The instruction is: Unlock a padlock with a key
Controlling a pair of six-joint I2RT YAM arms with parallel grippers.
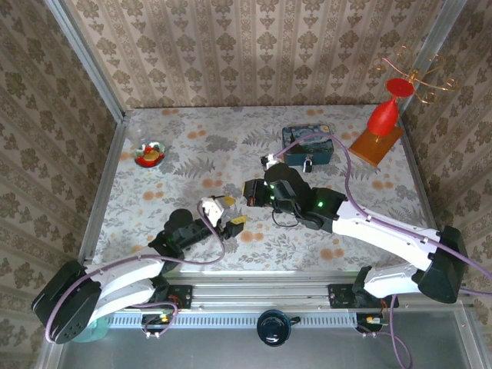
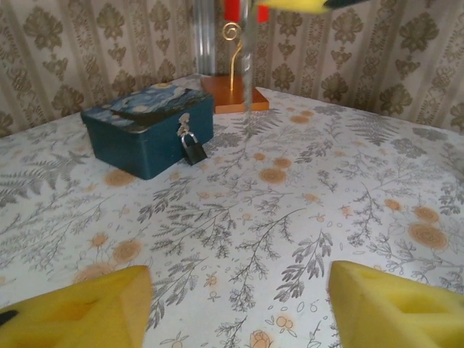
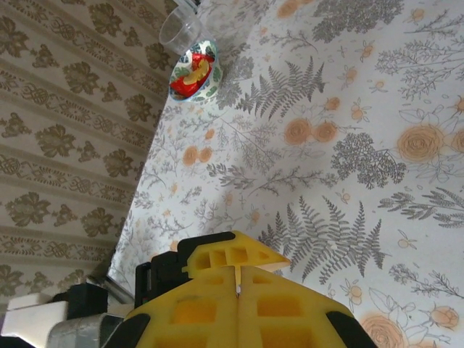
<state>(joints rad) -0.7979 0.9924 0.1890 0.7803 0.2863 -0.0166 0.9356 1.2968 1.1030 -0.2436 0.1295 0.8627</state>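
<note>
Padlock (image 2: 192,148) hangs on the tin (image 2: 141,130), clearest from left wrist view; left gripper (image 2: 239,297) gapes. My right gripper (image 3: 238,286) is pinched closed, maybe on something thin.

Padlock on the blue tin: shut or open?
Shut, it seems: the padlock hangs from the blue tin's hasp, shackle closed into its body.
</note>
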